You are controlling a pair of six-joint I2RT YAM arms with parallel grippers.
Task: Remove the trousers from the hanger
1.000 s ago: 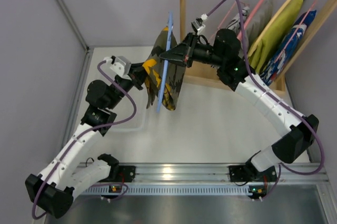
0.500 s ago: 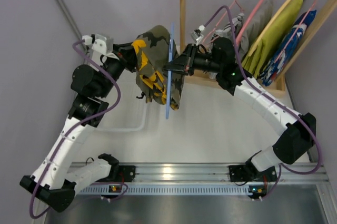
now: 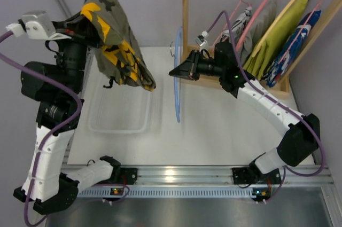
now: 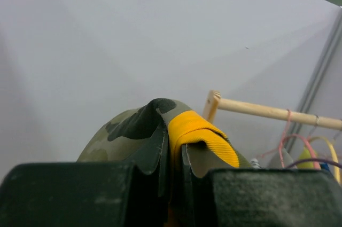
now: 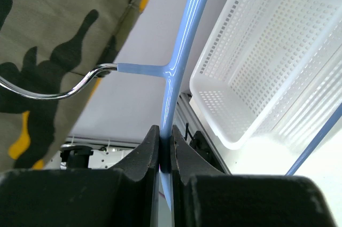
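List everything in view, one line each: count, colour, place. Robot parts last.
trousers: one, olive and brown camouflage with yellow patches, hanging in the air at far left, off the hanger
hanger: one, light blue, bare, held above the table
basket: one, white, on the table's left side
rack: one, wooden, far right corner
pink hangers: at least two, on the rack
grey garment: one, on the rack
yellow hanger: one, on the rack
lime-green garment: one, on the yellow hanger
printed garment: one, blue and white, rack's right end
table: one, white
left gripper: shut on the trousers
right gripper: shut on the hanger
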